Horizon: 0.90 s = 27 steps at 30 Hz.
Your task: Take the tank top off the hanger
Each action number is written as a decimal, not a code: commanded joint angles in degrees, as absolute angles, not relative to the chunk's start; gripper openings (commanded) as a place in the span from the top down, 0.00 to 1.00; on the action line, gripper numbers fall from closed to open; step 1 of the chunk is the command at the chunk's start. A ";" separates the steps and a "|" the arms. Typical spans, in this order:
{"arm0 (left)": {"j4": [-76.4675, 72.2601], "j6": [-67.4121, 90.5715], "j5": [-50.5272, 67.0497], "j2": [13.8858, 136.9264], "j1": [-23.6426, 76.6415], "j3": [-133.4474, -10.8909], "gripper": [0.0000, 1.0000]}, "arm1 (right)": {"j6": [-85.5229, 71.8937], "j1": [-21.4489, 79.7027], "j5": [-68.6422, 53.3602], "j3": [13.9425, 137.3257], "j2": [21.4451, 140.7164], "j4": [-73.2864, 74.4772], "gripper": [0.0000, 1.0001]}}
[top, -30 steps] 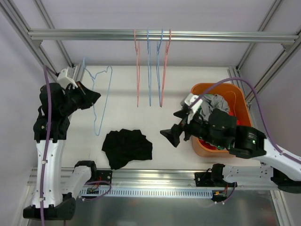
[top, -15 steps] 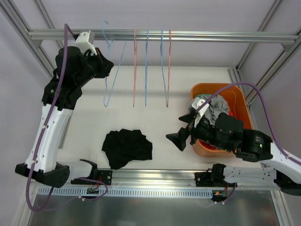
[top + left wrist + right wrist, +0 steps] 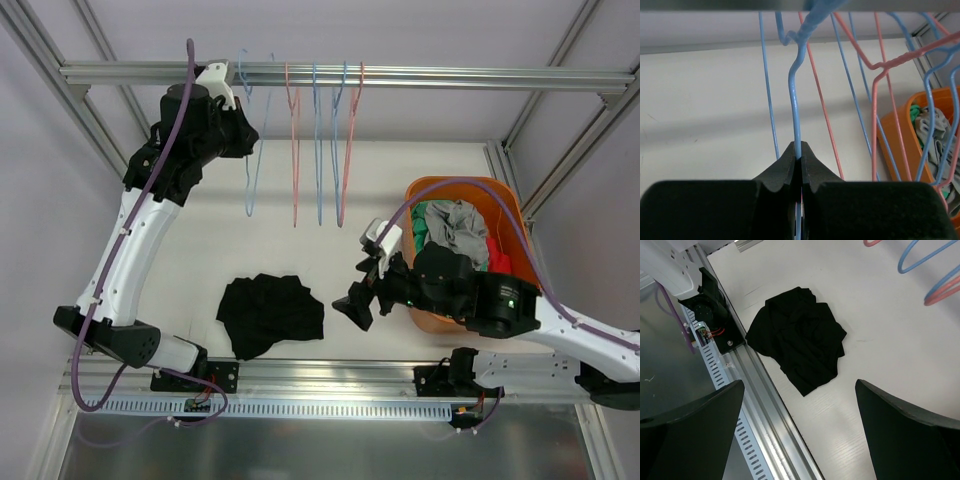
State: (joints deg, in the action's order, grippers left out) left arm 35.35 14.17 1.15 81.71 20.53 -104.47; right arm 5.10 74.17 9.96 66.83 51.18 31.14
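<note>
The black tank top (image 3: 270,313) lies crumpled on the white table, off any hanger; it also shows in the right wrist view (image 3: 797,342). My left gripper (image 3: 243,130) is raised to the top rail and shut on a bare light-blue wire hanger (image 3: 252,150), whose hook sits at the rail (image 3: 340,75). In the left wrist view the fingers (image 3: 812,162) pinch the hanger's wire (image 3: 796,115). My right gripper (image 3: 352,305) is open and empty, hovering right of the tank top.
Several bare pink and blue hangers (image 3: 318,140) hang from the rail right of my left gripper. An orange basket (image 3: 505,205) with clothes stands at the right. The aluminium front rail (image 3: 760,405) runs along the table's near edge.
My left arm lifted the blue hanger from low at the left up to the rail beside the other hangers. My right gripper shifted slightly left toward the tank top.
</note>
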 commanded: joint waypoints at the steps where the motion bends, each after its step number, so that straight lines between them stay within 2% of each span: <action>1: 32.69 15.03 -2.37 81.74 20.74 -102.22 1.00 | 3.43 74.18 6.51 66.53 53.34 26.46 0.01; 10: 32.52 14.86 -0.18 79.81 20.66 -99.23 1.00 | 3.95 75.85 4.04 66.79 63.70 21.80 0.01; 13: 32.61 14.33 -0.44 78.14 20.66 -98.00 0.86 | 5.71 76.81 3.87 67.76 66.70 21.18 0.01; 16: 33.05 14.24 -2.63 74.46 20.74 -95.98 0.50 | 7.64 77.78 3.96 69.78 71.27 21.09 0.01; 17: 33.48 14.33 -5.60 71.66 20.66 -95.19 0.29 | 7.99 78.04 3.96 70.83 73.45 21.09 0.00; 18: 33.83 14.50 -7.54 69.98 20.74 -93.18 0.02 | 8.35 78.22 4.39 71.27 74.61 21.09 0.01; 22: 35.24 15.55 -17.38 59.09 20.65 -85.71 0.01 | 10.19 78.92 4.75 73.91 79.79 21.01 0.01; 27: 36.30 17.75 -27.14 39.49 20.65 -73.40 0.01 | 13.70 79.10 2.56 78.12 88.22 20.65 0.01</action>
State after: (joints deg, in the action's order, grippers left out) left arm 35.31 15.92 -17.85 47.27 20.64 -78.15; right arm 10.02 78.72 4.03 73.89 84.77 22.72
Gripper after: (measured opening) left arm 0.985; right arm 0.993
